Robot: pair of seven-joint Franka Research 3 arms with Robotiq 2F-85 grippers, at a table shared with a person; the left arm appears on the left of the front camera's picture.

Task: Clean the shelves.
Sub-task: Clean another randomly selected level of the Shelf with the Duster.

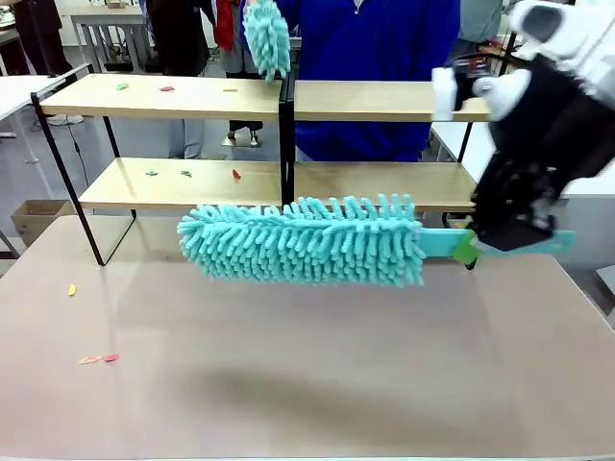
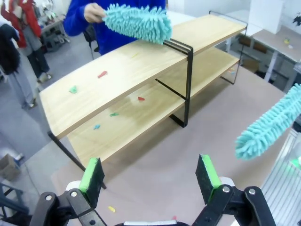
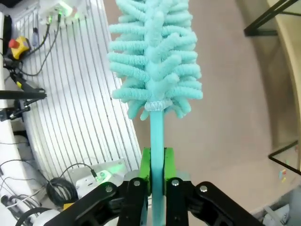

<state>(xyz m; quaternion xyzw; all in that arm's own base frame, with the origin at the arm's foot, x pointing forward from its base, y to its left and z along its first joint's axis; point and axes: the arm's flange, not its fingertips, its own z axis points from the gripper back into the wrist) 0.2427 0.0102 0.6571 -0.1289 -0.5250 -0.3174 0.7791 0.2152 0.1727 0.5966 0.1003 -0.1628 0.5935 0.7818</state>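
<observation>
Clamping its green pads flat on the thin teal handle (image 3: 156, 132), the right pincer (image 3: 156, 162) is holding a fluffy teal duster (image 1: 303, 240) level above the counter (image 1: 307, 403), with the head pointing toward the robot's left and hanging in front of the lower board, apparently clear of it. The shelves (image 1: 384, 99) are standing along the far side of the counter, and small coloured scraps (image 1: 167, 88) are lying on the left halves of both boards. Across the counter, a person's hand (image 2: 93, 12) is holding a second duster (image 2: 138, 22) over the top board near the central post. The left pincer (image 2: 150, 176) is hanging with its jaws apart and nothing between them. The shelves are looking stiff and smooth, so the scraps are likely to slide off easily. The thin black frame is looking light, though, and a hard push is likely to shift it. The duster is looking light, and its soft head is likely to bend on contact, so a gentle sweep is called for. The handle is looking slick and narrow, so a grip close behind the head, as now, is probably giving the best control.
</observation>
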